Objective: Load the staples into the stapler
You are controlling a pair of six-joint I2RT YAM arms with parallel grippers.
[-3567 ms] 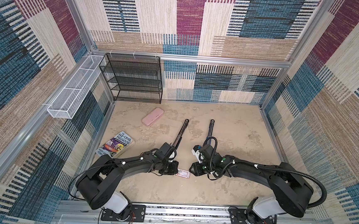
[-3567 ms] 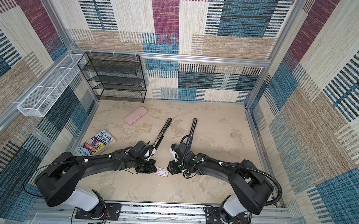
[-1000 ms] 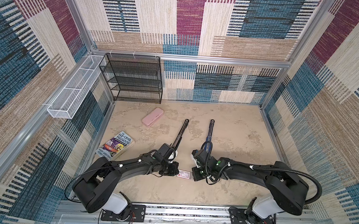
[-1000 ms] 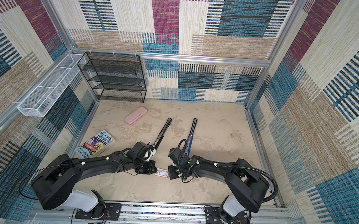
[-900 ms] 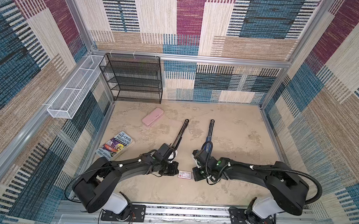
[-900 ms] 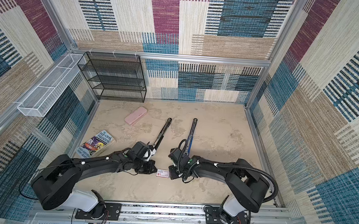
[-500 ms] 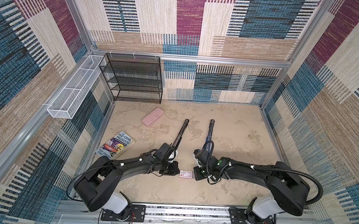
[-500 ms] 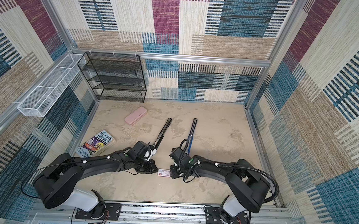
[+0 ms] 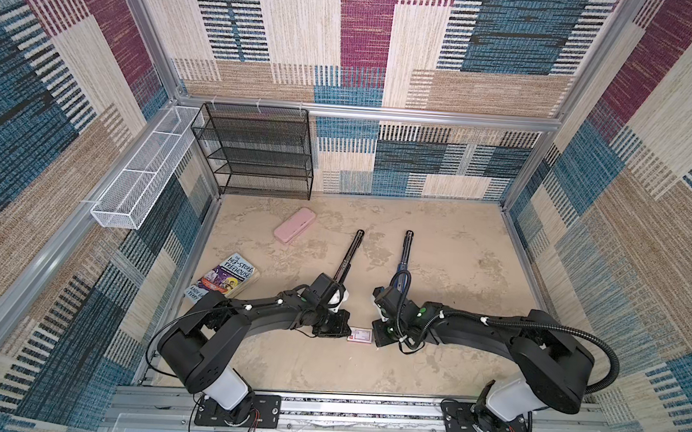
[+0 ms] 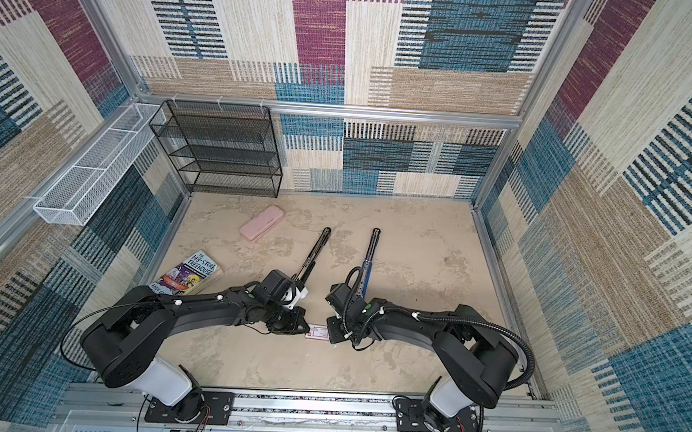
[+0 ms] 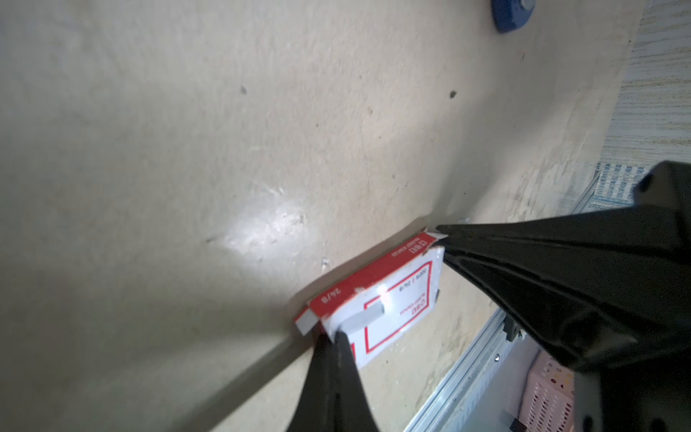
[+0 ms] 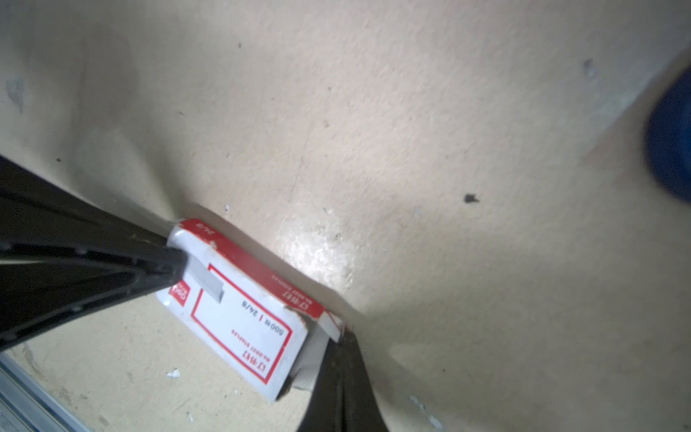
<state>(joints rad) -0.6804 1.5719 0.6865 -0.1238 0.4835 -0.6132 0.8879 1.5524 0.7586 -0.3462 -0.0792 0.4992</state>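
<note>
The staples' flat white box with red edge (image 9: pixel 361 335) (image 10: pixel 318 332) lies on the beige table between my two grippers. No staple strips show. My left gripper (image 9: pixel 346 334) (image 11: pixel 334 336) is shut, its tips at a grey end flap (image 11: pixel 364 316) folded onto the box top; I cannot tell if the flap is pinched. Shut too, my right gripper (image 9: pixel 375 339) (image 12: pixel 338 340) touches the opened flap (image 12: pixel 331 325) at the opposite end. The stapler lies opened behind them as a black arm (image 9: pixel 348 254) and a blue-and-black arm (image 9: pixel 404 254).
A pink oblong case (image 9: pixel 294 231) lies at the back left and a book (image 9: pixel 227 279) by the left wall. A black mesh shelf (image 9: pixel 257 152) stands at the back and a white wire basket (image 9: pixel 138 181) hangs on the left wall. A metal rail (image 9: pixel 323 403) runs along the front.
The box has slid a little to the right. Both grippers have stayed at its two ends.
</note>
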